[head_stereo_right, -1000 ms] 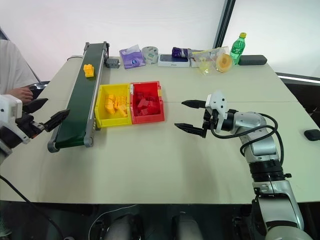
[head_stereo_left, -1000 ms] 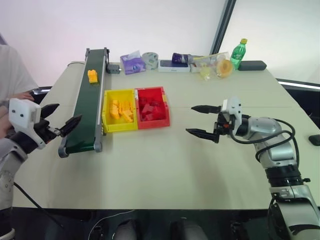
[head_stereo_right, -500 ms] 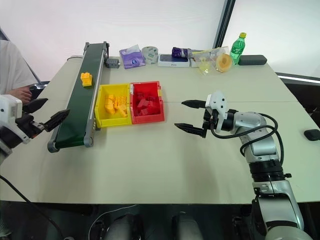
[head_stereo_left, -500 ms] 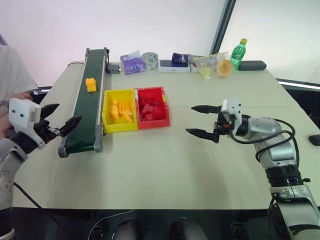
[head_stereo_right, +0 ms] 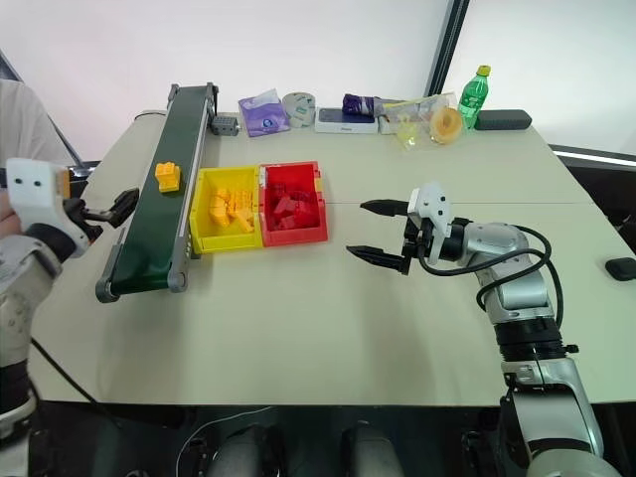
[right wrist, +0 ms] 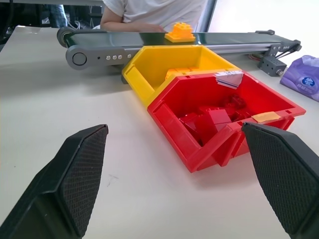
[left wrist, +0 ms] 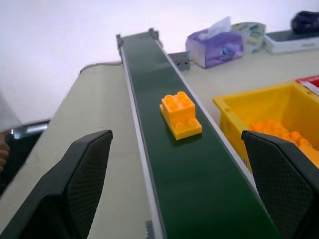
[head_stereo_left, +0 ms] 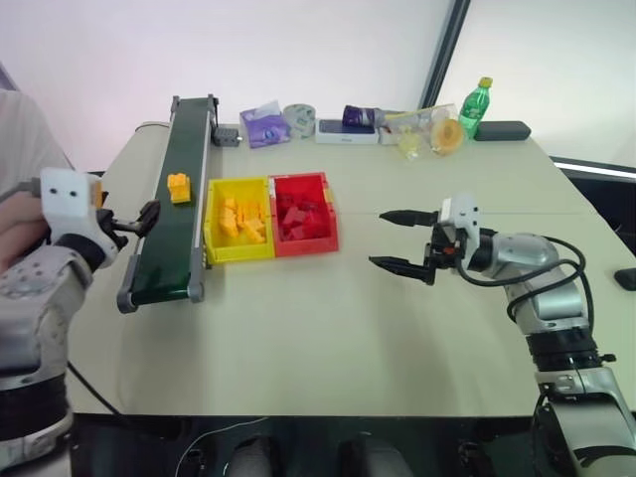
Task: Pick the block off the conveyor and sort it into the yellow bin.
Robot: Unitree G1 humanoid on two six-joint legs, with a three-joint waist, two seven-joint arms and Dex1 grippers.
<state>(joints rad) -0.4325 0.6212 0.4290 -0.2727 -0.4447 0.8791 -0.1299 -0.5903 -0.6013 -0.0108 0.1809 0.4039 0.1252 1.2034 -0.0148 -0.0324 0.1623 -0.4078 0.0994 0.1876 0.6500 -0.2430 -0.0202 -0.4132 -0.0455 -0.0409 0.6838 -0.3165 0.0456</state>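
Small yellow-orange plastic brick (head_stereo_left: 179, 187) rests on the dark green belt conveyor (head_stereo_left: 171, 234), just ahead of the left gripper (head_stereo_left: 139, 217). Its two black fingers stand wide apart, empty, beside the belt.

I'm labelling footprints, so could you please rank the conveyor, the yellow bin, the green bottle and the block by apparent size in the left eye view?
1. conveyor
2. yellow bin
3. green bottle, though it stands farther from the camera
4. block
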